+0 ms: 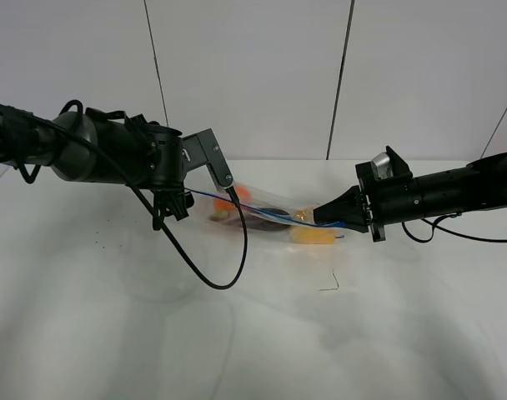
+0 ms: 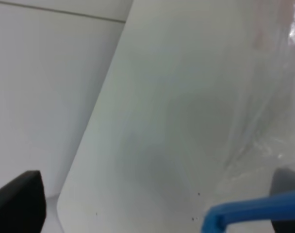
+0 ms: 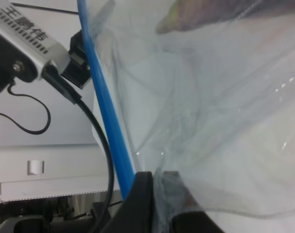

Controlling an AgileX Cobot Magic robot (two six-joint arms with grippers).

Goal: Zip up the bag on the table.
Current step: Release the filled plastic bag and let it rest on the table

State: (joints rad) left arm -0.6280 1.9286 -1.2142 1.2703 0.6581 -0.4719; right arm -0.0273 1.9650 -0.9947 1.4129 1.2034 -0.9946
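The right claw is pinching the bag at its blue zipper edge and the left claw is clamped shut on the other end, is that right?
Not quite. The left claw is open, not clamped shut: the left wrist view shows its fingers far apart. The rest holds: the right claw pinches the bag at its blue zipper edge.

The left arm (image 1: 95, 150) and right arm (image 1: 454, 196) are black tubes. A silver camera (image 3: 28, 41) bears Chinese characters and trails a looping black cable (image 1: 216, 279). The right gripper (image 1: 320, 215) is black and tapered.
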